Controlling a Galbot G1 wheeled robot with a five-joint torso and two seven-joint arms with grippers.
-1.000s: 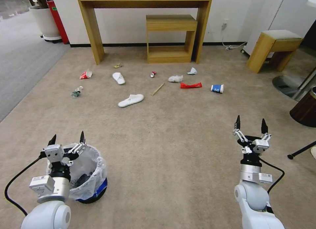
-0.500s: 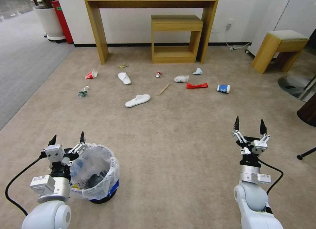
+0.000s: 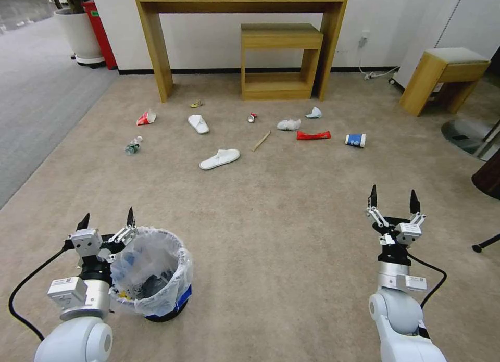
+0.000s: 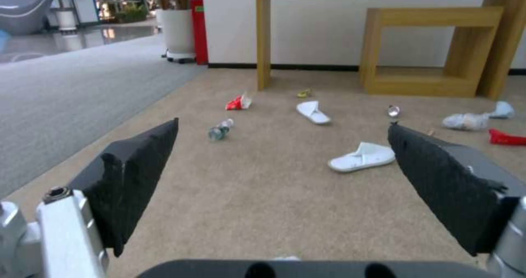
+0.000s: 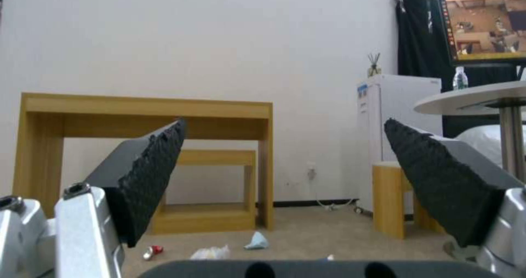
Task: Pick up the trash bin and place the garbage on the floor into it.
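Beige-brown carpet [image 3: 271,206] covered the floor up to a white wall, where a tall wooden table [image 3: 239,18] stood over a lower wooden shelf unit [image 3: 281,60]. At the near left, the left end effector [image 3: 107,221] was held with its black fingers spread apart and nothing between them, just beside the trash bin [image 3: 153,278]. That bin stood upright on the carpet, a crinkled translucent bag folded over its rim and a blue base seen below.

Farther off, the garbage was scattered in a loose row before the furniture. From the left were seen a crushed bottle [image 3: 132,145], a red-white carton [image 3: 146,117], one white slipper [image 3: 198,124] and a second white slipper [image 3: 219,158] nearer the robot. A red can [image 3: 252,117], a wooden stick [image 3: 261,140], a crumpled white tissue [image 3: 288,124], a pale blue scrap [image 3: 313,112], a red wrapper [image 3: 313,135] and a blue paper cup [image 3: 355,140] followed.

At the near right, the right end effector [image 3: 394,203] was held above bare carpet, fingers likewise apart and empty, well apart from the bin. A wooden stool [image 3: 442,75] stood at the far right.
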